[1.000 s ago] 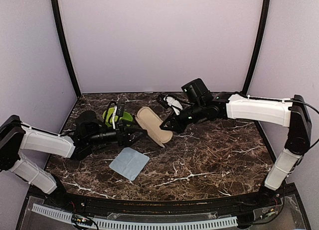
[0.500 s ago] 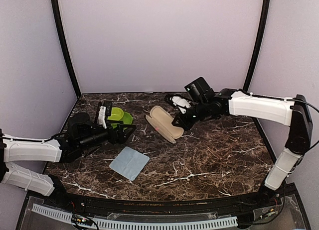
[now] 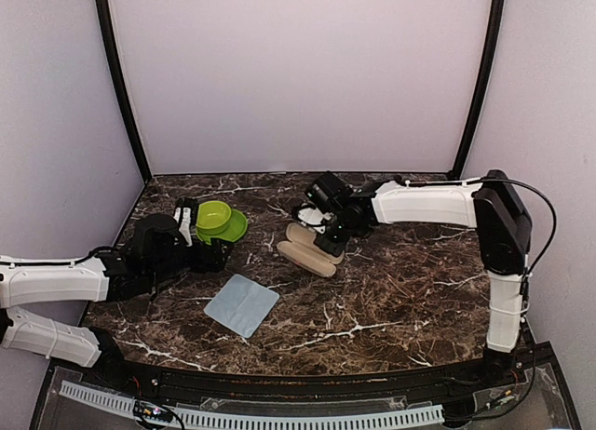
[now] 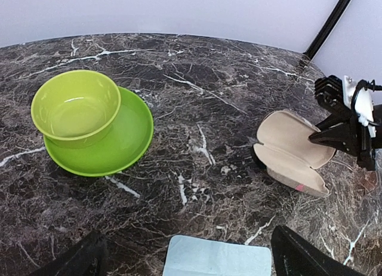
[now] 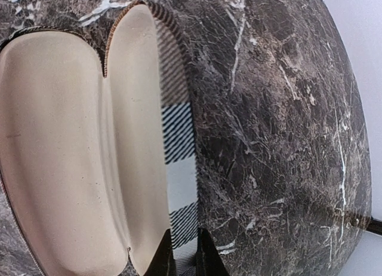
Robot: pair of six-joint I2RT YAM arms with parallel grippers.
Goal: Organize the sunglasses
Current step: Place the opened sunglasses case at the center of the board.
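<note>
Top cam: high up at near edge, looks down over whole table [image 3: 391, 300]. L wrist cam: low, mid-range, faces across table to open case [image 4: 292, 153]. R wrist cam: v. close, case lining fills left half of frame. All 3 share case.

Right of the open case [image 3: 304, 253], the tabletop [image 3: 400, 300] lies bare down to the near edge. On the left the green bowl [image 3: 213, 213] on its plate [image 3: 237, 230] and the blue cloth [image 3: 242, 305] (lying flat) narrow the way, while the right arm [image 3: 419, 204] spans the rear.

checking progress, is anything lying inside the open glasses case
No, the case shows only bare beige lining in the right wrist view.
</note>
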